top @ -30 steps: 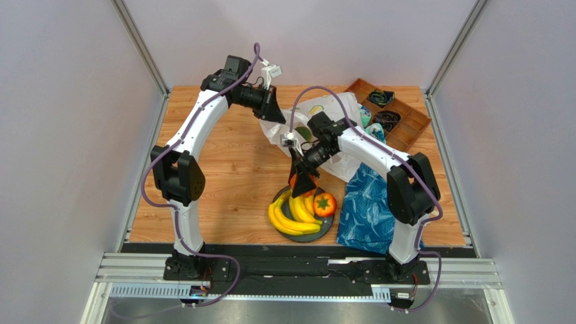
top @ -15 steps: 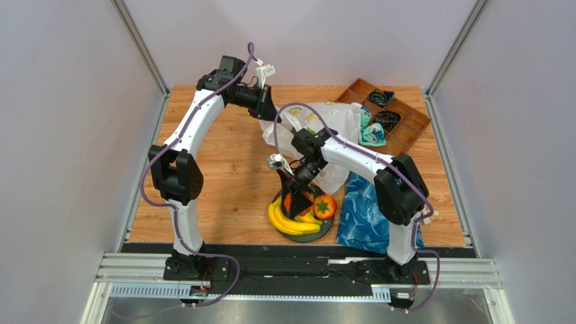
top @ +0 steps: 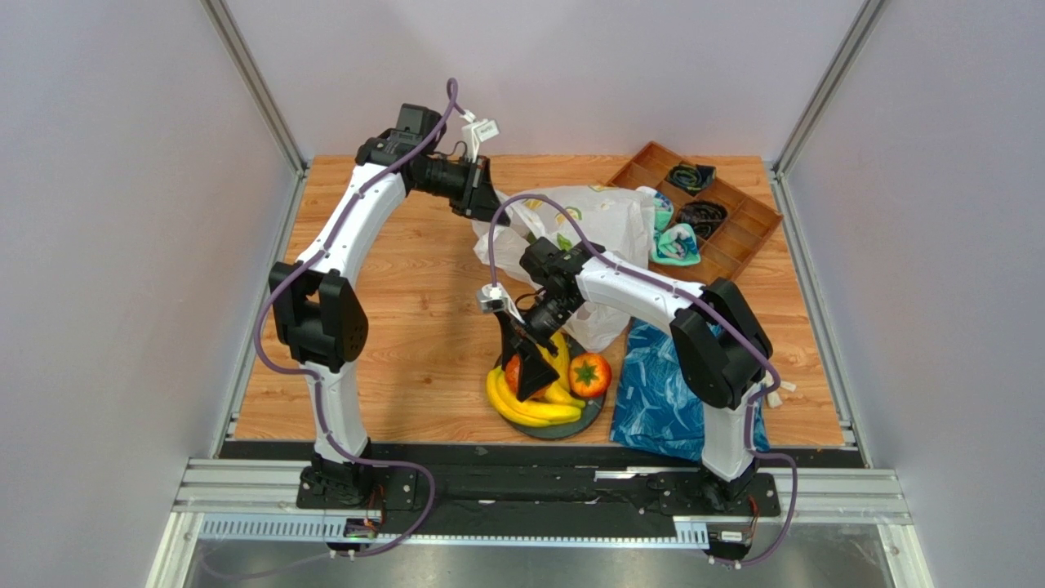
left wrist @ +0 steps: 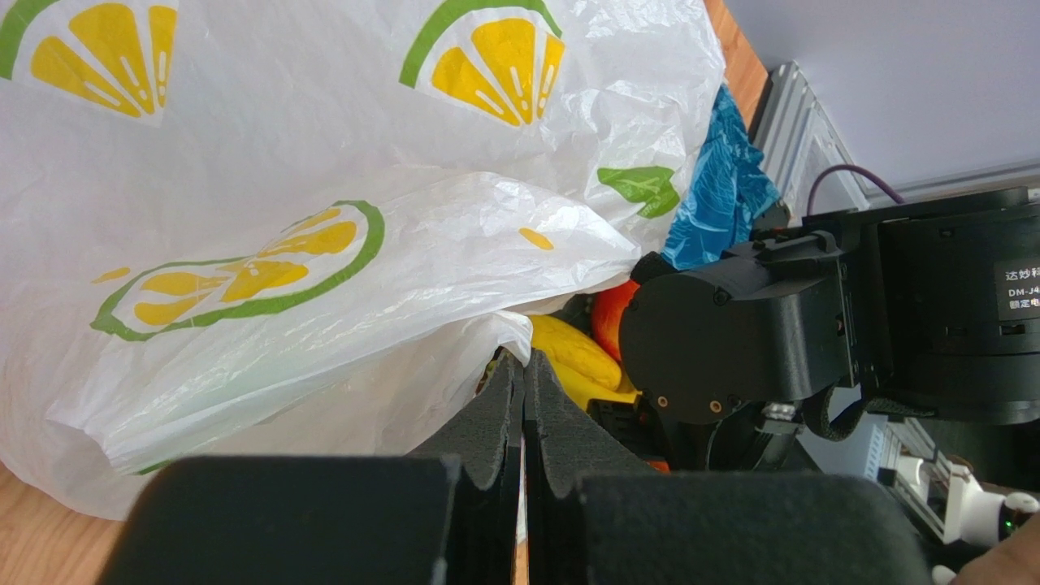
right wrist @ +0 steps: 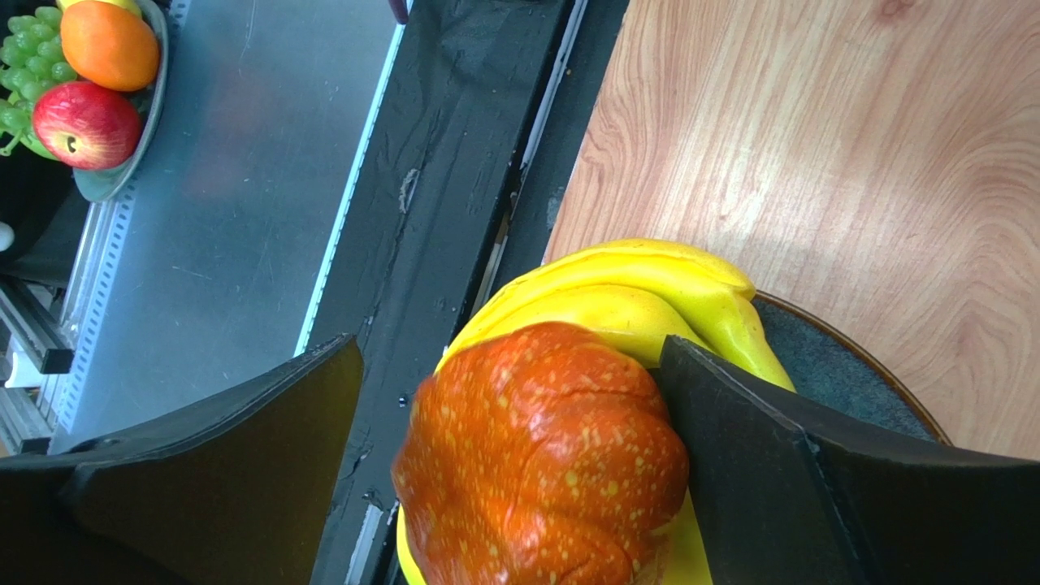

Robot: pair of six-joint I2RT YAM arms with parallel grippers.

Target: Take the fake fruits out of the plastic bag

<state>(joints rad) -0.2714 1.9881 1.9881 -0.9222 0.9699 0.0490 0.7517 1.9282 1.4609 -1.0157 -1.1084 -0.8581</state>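
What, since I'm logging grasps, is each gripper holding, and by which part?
Left gripper pinches the plastic bag by its edge. Right gripper is open, holding nothing; the orange fruit lies loose between its jaws.

Both arms are bolted to a black base rail (top: 540, 490). The left arm (top: 350, 233) and right arm (top: 650, 288) have curved white shells between chunky black joint housings. A purple cable (top: 260, 341) runs from the rail up along each arm. The left gripper (left wrist: 524, 372) has black, foam-textured fingers, and the right gripper (right wrist: 507, 354) has broad matte black ones. Far from the rail, a round black motor housing (left wrist: 733, 341) shows small brass screws, beside white printed lettering (left wrist: 1019, 283).
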